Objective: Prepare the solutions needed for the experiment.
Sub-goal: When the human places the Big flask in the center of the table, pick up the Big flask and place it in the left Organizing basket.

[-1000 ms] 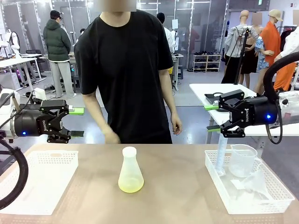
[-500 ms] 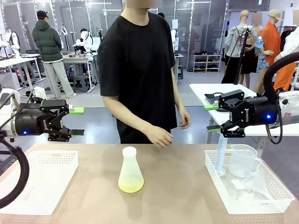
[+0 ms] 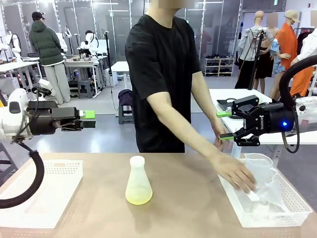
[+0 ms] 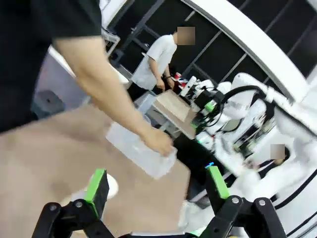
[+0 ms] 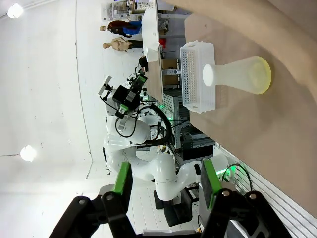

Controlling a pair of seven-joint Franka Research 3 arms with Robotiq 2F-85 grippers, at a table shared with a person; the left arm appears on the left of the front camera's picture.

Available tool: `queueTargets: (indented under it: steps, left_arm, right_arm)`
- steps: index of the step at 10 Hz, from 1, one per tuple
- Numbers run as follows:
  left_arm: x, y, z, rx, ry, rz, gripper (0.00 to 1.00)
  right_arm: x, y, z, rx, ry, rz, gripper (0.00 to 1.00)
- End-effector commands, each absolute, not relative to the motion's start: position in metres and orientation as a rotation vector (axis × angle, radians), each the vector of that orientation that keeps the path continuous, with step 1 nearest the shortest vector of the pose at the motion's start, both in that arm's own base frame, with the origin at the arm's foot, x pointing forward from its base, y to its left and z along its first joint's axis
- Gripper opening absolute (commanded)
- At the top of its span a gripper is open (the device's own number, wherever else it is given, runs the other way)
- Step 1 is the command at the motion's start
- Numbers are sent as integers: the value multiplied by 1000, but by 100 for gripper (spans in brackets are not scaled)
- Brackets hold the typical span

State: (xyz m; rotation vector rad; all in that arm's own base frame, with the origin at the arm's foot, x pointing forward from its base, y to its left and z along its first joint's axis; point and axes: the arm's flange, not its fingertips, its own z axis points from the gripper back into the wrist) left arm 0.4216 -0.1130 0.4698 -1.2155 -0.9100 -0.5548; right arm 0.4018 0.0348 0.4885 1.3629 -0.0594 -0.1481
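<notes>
"Solutions (image 3: 138, 197): where do they sit?"

"As a shallow pale yellow-green pool in the bottom of the frosted plastic conical flask (image 3: 137, 179). It stands upright in the middle of the beige table (image 3: 188, 210), with a small white round cap (image 3: 136, 160) on its neck. The right wrist view shows the same tint at the flask's base."

"And the 2 grippers?"

"The left gripper (image 4: 157, 181) hangs high at the left, its green-padded fingers spread with nothing between them. The front view catches it side-on, so the gap is hard to read there. The right gripper (image 3: 225, 125) hovers above the white perforated plastic basket (image 3: 293, 206), jaws apart and empty."

"The person's hand?"

"The person's hand (image 3: 237, 172) lies palm down in that basket, against the clear plastic beaker (image 3: 261, 163). Its fingers cover what lies beneath, so whether it grips anything cannot be told. The left wrist view is too blurred to settle it."
</notes>
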Motion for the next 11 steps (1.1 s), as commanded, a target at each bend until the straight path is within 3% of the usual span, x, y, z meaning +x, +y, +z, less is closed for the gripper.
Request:
queueTargets:
  steps: [1,3,9,11]
  left_arm:
    - [432,-131,459,-1162,-1028,-658,100]
    - [435,-132,465,-1119,-962,-637,100]
    - [428,-124,462,-1154,-1002,-679,100]
    - [454,-141,438,-1069,-1085,-872,100]
  right_arm:
    - [402,36,489,1363,-72,-152,70]
    - [402,36,489,1363,-72,-152,70]
    - [402,36,489,1363,-72,-152,70]
    - [402,36,489,1363,-72,-152,70]
